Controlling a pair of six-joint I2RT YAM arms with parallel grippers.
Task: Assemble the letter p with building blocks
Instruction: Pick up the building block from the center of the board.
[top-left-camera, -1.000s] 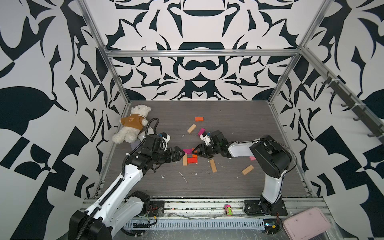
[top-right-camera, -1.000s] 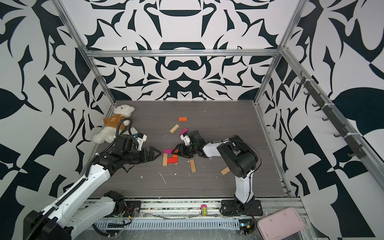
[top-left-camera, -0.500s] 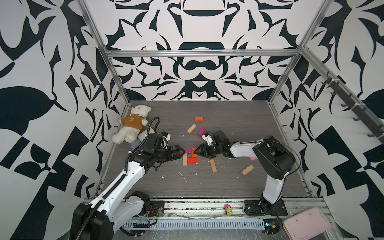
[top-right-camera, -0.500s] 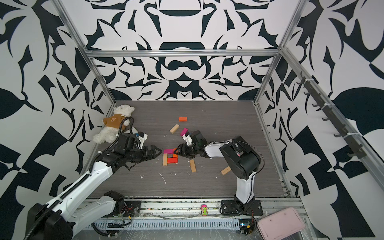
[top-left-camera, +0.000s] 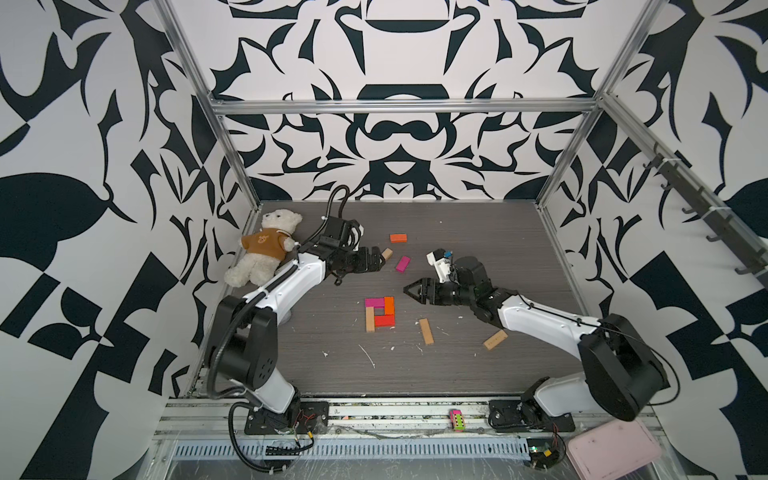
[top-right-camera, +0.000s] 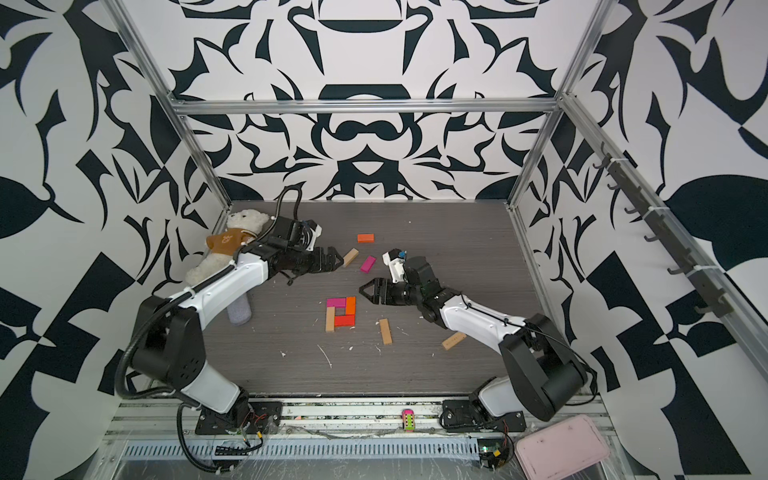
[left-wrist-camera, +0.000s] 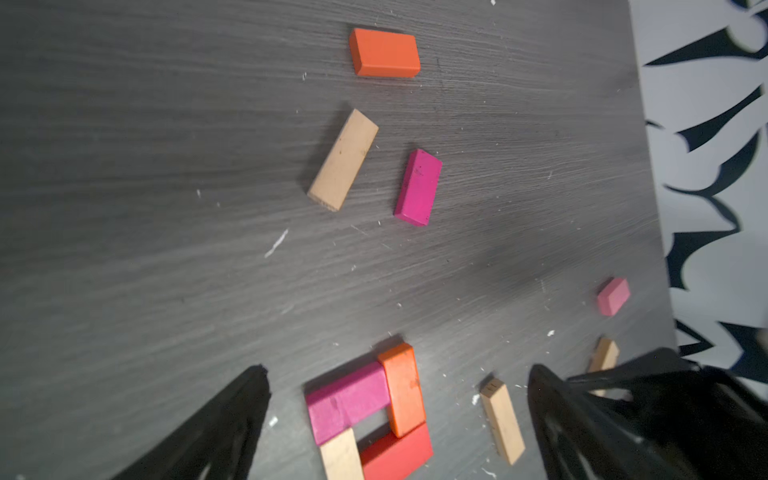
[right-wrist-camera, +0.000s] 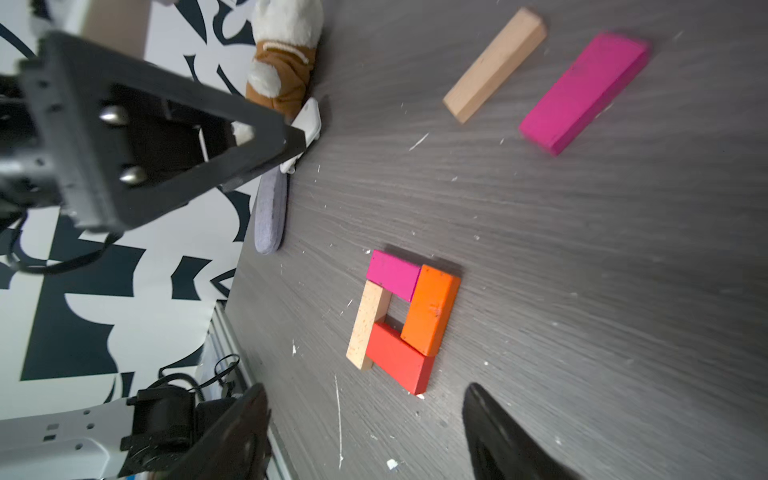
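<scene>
The left gripper (top-left-camera: 379, 262) is hovering, jaws spread wide and empty, next to a loose tan block (top-left-camera: 387, 253). The right gripper (top-left-camera: 409, 289) is hanging with jaws apart, holding nothing, just right of the figure. A teddy bear (top-left-camera: 266, 249) is lying far left. Mid-table, a magenta bar (top-left-camera: 374, 302), orange bar (top-left-camera: 389, 305), red bar (top-left-camera: 384, 321) and tan stem (top-left-camera: 369, 320) are sitting touching in a closed loop. An outlying tan block (top-left-camera: 495, 340) is bearing marks too faint to read.
</scene>
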